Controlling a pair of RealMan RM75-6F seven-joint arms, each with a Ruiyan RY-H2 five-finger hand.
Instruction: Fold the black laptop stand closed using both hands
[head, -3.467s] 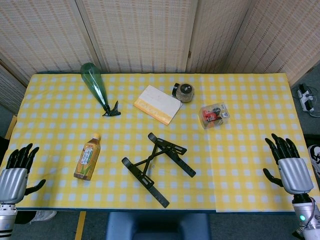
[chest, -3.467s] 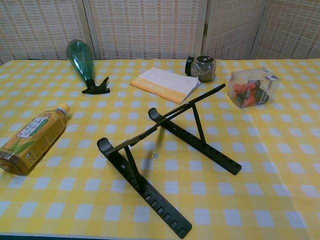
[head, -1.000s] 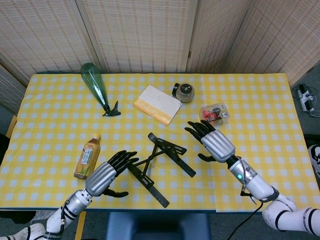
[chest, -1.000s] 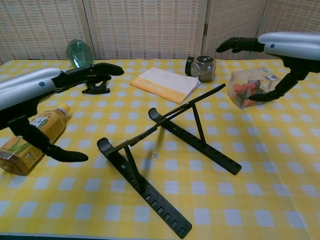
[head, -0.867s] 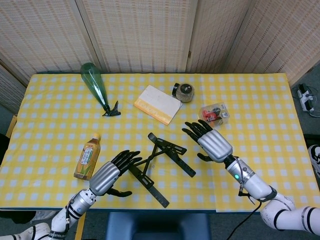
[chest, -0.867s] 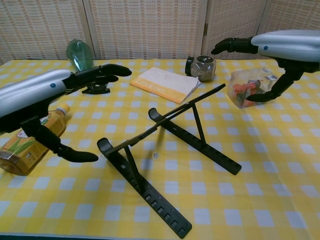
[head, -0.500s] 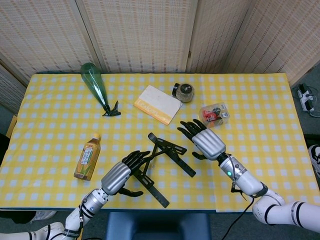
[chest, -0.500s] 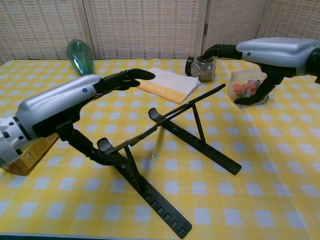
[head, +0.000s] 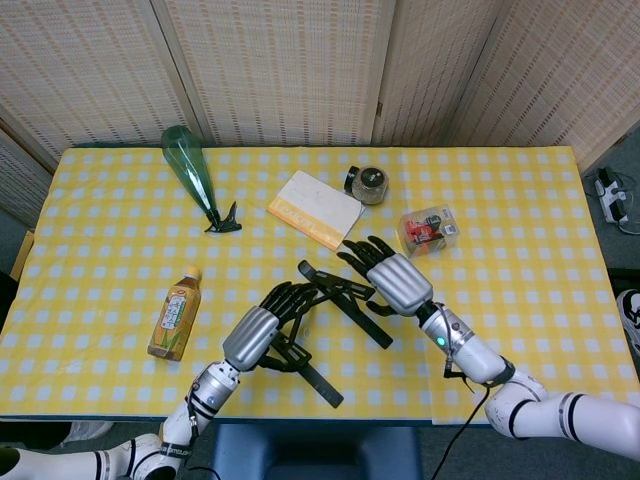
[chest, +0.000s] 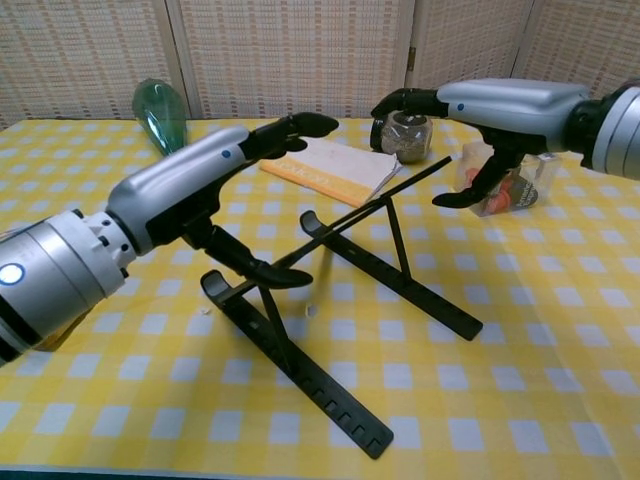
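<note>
- Your left hand (chest: 190, 195) sits over the near rail of the black laptop stand (chest: 340, 300), fingers spread and reaching past the raised bar, thumb hooked under it close to the rail; whether it is truly gripping the bar you cannot tell from either view.
- Your right hand (chest: 495, 105) hovers above the stand's far raised tip, fingers apart and holding nothing.
- The stand is propped open on the yellow checked tabletop (chest: 560, 330), between your two hands and below both palms.
- Risk: if you push down with only the left hand, the stand will likely skid or twist on the cloth instead of folding, because the right side is not yet steadied.
- Risk: your left thumb lies under the bar; closing the frame could pinch it.
- Risk: the notebook (chest: 330, 165) just beyond your left fingertips, and the dark jar (chest: 408, 135) and clear snack box (chest: 515, 180) close to your right hand, could be knocked by a wide sweep.
</note>
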